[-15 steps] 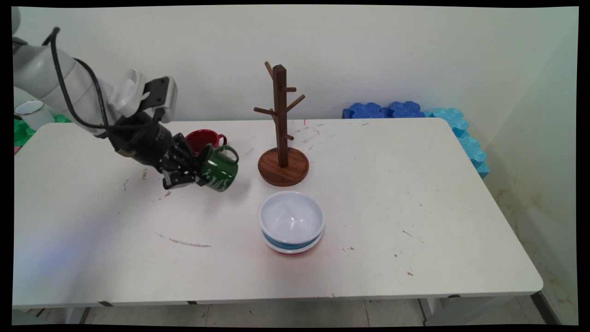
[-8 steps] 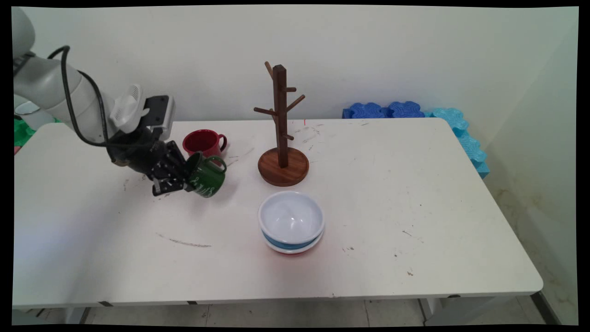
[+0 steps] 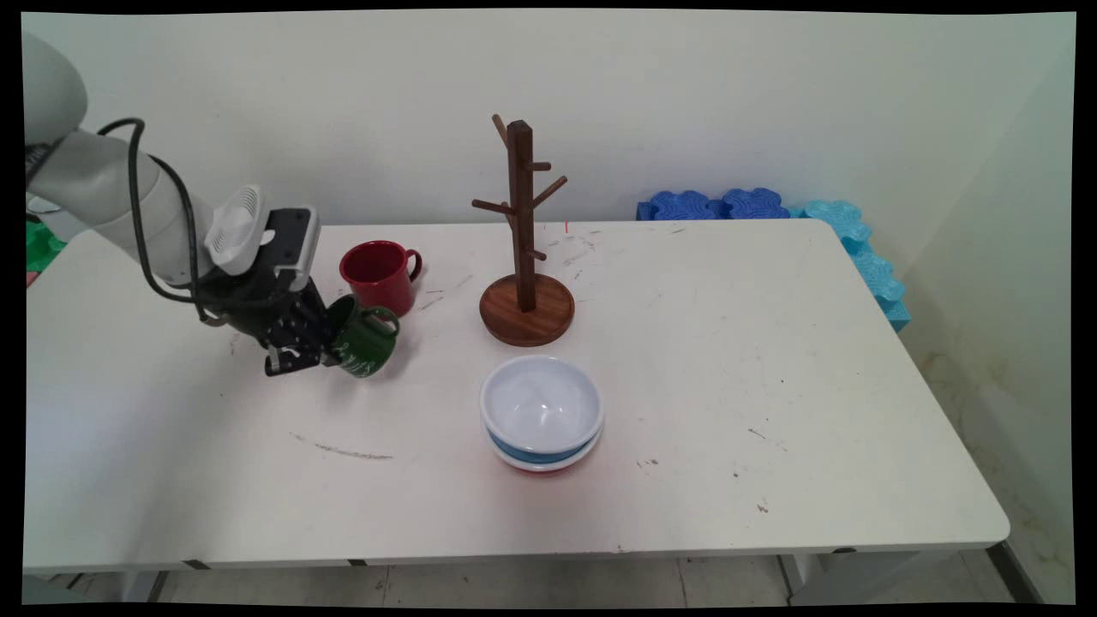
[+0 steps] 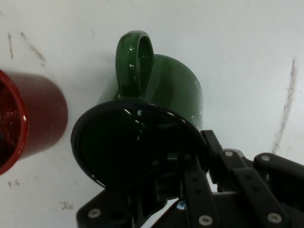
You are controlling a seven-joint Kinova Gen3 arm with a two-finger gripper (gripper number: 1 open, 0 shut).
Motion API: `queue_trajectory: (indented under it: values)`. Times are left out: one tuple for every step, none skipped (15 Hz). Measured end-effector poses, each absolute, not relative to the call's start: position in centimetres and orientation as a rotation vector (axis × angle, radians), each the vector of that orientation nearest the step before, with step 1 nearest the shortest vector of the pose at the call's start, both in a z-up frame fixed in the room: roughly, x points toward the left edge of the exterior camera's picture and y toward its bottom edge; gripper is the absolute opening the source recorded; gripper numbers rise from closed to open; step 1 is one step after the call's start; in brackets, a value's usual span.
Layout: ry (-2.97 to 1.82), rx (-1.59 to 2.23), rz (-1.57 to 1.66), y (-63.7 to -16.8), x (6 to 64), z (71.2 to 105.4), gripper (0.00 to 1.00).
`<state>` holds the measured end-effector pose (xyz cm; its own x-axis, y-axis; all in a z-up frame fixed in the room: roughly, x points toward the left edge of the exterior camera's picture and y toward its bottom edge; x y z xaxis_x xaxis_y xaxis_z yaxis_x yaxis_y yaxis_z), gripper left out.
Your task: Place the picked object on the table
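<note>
The gripper (image 3: pixel 319 350) grips a green mug (image 3: pixel 363 340) by its rim, one finger inside the mouth and one outside. The mug is tilted, mouth toward the arm and handle uppermost, hanging low above the white worktop (image 3: pixel 771 360). Just behind the green mug stands a red mug (image 3: pixel 377 274), upright, its handle pointing toward the wooden mug tree (image 3: pixel 523 248). The mug tree stands to the right of the green mug, upright on its round base, its pegs bare. In front of the mug tree, nearer the camera, sits a white bowl (image 3: pixel 542 407) with a blue band, nested in a second bowl (image 3: pixel 540 465). Blue foam blocks (image 3: pixel 771 210) lie against the wall, well to the right of the mug tree.
</note>
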<state>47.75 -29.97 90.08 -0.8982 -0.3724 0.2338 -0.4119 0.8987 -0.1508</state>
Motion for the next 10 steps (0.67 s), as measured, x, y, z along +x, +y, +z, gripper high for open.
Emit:
queue_trajectory:
  values:
    - [-2.877, 0.591, 0.293, -29.9, 47.9, 89.8, 0.00]
    - [-2.889, 0.585, 0.295, -29.9, 48.0, 89.5, 0.00]
    - [-2.898, 0.580, 0.296, -29.9, 48.1, 89.2, 0.00]
    - [-2.908, 0.574, 0.299, -29.9, 48.2, 89.0, 0.00]
    - [-2.916, 0.569, 0.301, -29.9, 48.3, 88.7, 0.00]
    - [-2.921, 0.567, 0.302, -29.9, 48.4, 88.6, 0.00]
    - [-2.928, 0.563, 0.304, -29.9, 48.5, 88.4, 0.00]
    - [-2.934, 0.560, 0.305, -29.9, 48.5, 88.2, 0.00]
    - [-2.940, 0.556, 0.307, -30.0, 48.6, 88.0, 0.00]
    - [-2.946, 0.553, 0.308, -30.0, 48.7, 87.8, 0.00]
